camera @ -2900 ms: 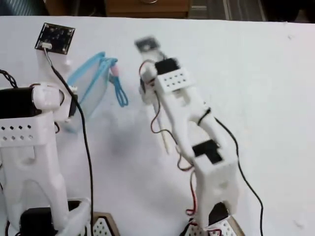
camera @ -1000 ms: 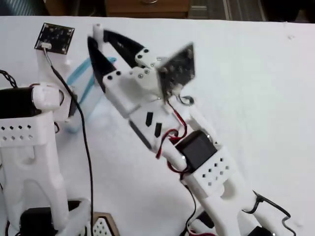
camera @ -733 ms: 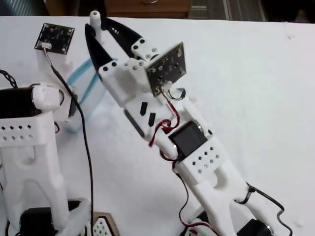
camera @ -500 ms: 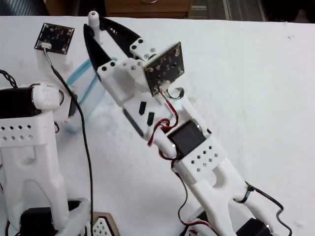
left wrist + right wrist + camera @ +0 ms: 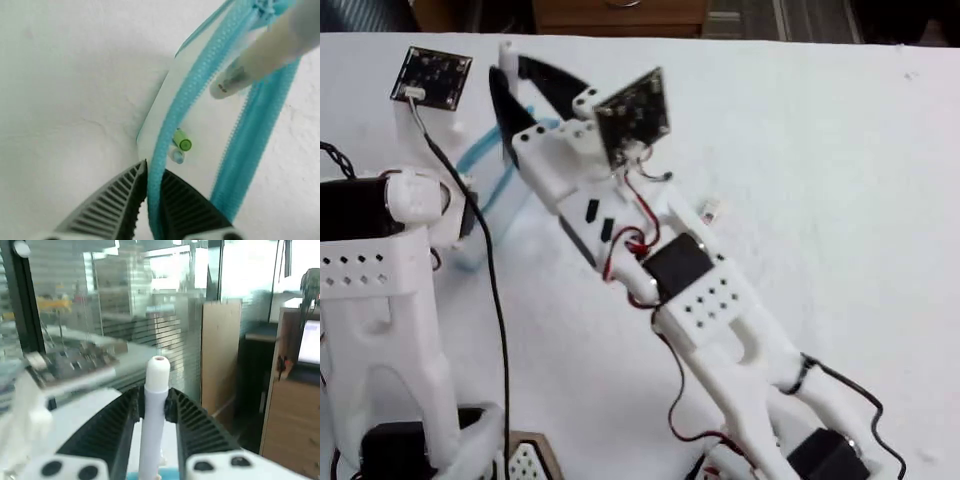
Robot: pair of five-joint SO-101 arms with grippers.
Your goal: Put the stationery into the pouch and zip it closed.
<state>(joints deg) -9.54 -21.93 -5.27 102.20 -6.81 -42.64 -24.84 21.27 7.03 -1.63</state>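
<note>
A clear pouch (image 5: pixel 480 152) with a teal zipper lies at the table's far left. In the left wrist view my left gripper (image 5: pixel 146 172) is shut on the pouch's zipper edge (image 5: pixel 192 95), holding the mouth open. A green-capped pen (image 5: pixel 183 143) lies inside. My right gripper (image 5: pixel 515 85) hangs over the pouch, shut on a white pen (image 5: pixel 506 52) that stands steeply. The pen's lower end (image 5: pixel 250 67) reaches into the pouch mouth. In the right wrist view the white pen (image 5: pixel 154 400) sits pinched between both black fingers (image 5: pixel 195 425).
The left arm (image 5: pixel 380 270) stands at the left edge, its camera board (image 5: pixel 432 78) above the pouch. The right arm (image 5: pixel 710 310) crosses the table's middle diagonally. A small white object (image 5: pixel 710 210) lies beside it. Bare white table spreads to the right.
The right arm swung from the table's middle over to the pouch, carrying the white pen. Over the last second it shifted slightly left. The left arm kept still.
</note>
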